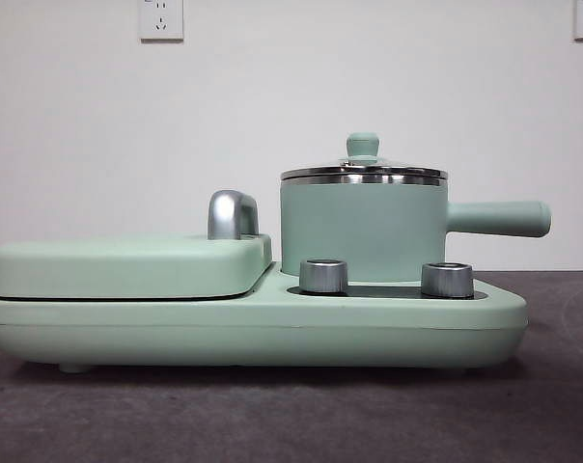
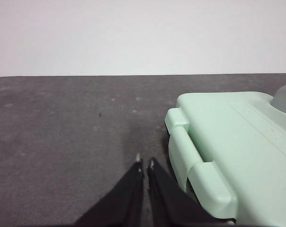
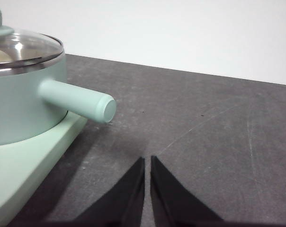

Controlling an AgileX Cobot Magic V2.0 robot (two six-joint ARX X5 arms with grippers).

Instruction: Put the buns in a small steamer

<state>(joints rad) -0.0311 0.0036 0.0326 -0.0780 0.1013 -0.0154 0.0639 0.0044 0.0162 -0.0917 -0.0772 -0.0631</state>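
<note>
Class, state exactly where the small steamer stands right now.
In the front view the small steamer, lid on, stands on the right half of the mint-green appliance base, behind two steel knobs, beside the closed griddle.

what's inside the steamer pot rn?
Glass lid is on the steamer pot. Right wrist view shows a pale shape through the glass, possibly a bun; the rest is hidden.

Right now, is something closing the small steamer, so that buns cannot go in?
Yes. The glass lid sits on the small steamer, closing its top. Something pale shows through the glass in the right wrist view. Both claws, left and right, are shut over bare table, holding nothing.
</note>
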